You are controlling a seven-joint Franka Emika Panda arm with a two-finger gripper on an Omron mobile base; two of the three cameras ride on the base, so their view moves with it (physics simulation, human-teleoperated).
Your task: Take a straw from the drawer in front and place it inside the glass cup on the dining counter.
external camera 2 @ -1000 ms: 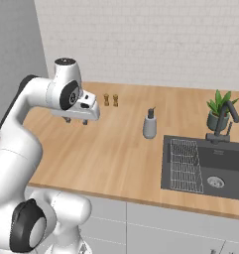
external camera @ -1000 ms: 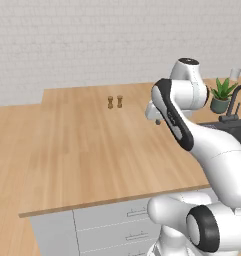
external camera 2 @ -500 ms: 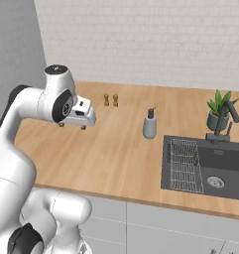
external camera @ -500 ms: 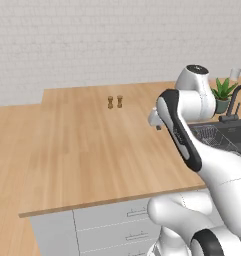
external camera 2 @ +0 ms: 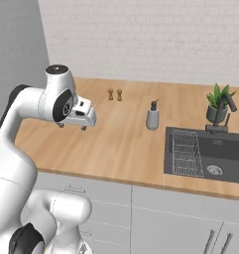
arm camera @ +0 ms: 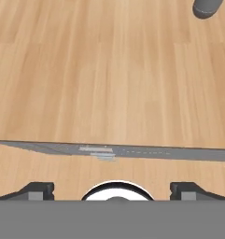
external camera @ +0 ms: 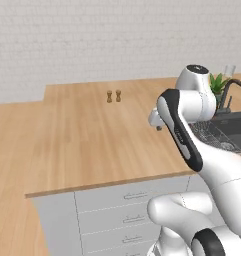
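Pretty much nothing done yet as far as I can tell. The gripper (external camera 2: 72, 125) hangs over the floor just in front of the wooden counter (external camera 2: 126, 134) with its jaws spread wide and nothing between them; in the hand view the 2 fingertips (arm camera: 37, 189) sit far apart over bare wood. The drawers (external camera: 127, 197) under the counter edge all look closed, light grey fronts with slim bar handles, so the straw is presumably inside one, I can't see it. Can't spot the glass cup for sure either. Other stuff around: the grey soap dispenser (external camera 2: 152, 115), 2 little shakers (external camera 2: 115, 94), a sink (external camera 2: 205, 154) and a potted plant (external camera 2: 217, 101). Still left: open drawer, grab straw, drop it in the cup.
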